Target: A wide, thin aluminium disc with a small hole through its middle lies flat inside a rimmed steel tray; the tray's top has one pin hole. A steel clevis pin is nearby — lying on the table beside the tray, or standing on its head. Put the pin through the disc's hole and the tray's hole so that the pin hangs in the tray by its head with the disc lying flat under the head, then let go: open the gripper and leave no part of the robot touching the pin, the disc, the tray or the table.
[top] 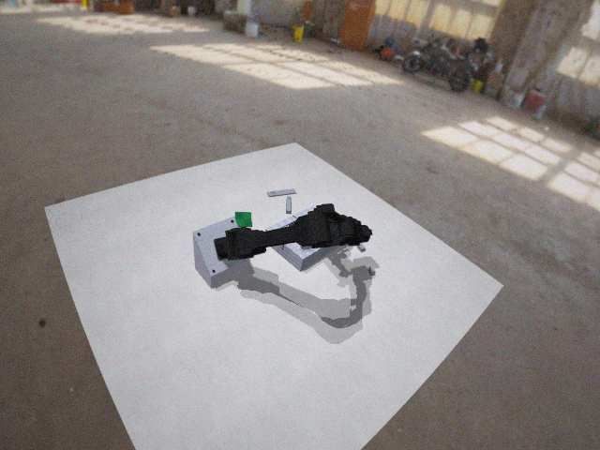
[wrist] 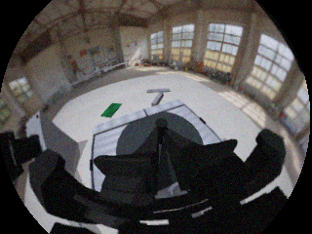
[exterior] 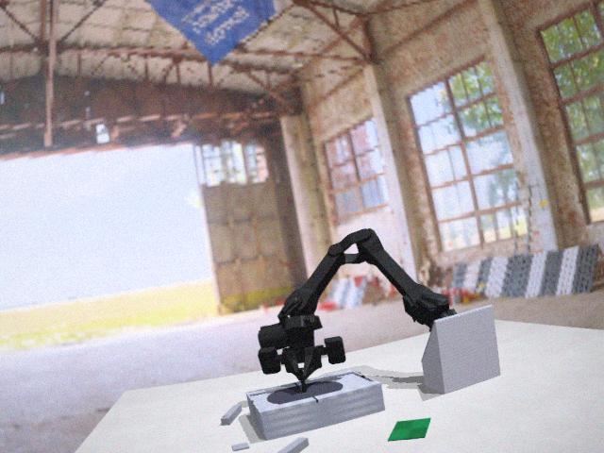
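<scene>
One pin (exterior: 303, 387) (wrist: 162, 123) is gripped in my fingers (exterior: 303, 377), over the disc.
On my feeds, the white tabletop (top: 242, 378) (exterior: 536, 351) (wrist: 73, 109) spreads out below and around the fingers, and the black arm (top: 280, 236) (exterior: 322, 282) reaches over it to them. The steel tray (top: 301, 263) (exterior: 322, 410) (wrist: 102, 143) sits underneath them, with the wide disc (exterior: 331, 388) (wrist: 187, 129) lying inside it, directly below the fingertips. I see a green square (top: 243, 219) (exterior: 410, 429) (wrist: 111, 110) off to one side of the fingers, beyond the tray's edge. The pin, smallest of all, is closed between the fingertips; I can't tell whether its lower end has entered the disc's hole.
</scene>
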Controlling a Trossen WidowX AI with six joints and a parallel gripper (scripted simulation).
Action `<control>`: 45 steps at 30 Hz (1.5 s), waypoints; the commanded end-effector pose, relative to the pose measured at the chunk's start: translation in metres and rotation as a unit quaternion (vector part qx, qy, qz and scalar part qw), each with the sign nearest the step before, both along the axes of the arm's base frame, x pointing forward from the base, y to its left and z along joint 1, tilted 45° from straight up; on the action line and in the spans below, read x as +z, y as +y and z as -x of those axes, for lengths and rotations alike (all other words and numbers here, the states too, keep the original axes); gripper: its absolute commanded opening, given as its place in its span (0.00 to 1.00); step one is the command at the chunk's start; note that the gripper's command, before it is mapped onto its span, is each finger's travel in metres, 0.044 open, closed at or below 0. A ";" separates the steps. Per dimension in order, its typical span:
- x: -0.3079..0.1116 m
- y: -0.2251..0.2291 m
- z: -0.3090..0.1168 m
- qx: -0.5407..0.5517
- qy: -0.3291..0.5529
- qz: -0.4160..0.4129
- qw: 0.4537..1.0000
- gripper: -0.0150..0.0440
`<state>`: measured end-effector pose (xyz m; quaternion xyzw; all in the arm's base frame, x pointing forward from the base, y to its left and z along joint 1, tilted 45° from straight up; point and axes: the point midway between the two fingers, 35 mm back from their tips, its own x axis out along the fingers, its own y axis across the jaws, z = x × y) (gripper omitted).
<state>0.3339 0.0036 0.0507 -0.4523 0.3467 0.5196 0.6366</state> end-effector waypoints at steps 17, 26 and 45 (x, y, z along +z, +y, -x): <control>-0.001 -0.002 0.000 -0.002 0.000 0.000 1.000 0.25; -0.003 -0.004 -0.001 -0.001 -0.001 0.001 1.000 0.25; -0.005 -0.005 -0.001 -0.002 0.000 0.001 1.000 0.25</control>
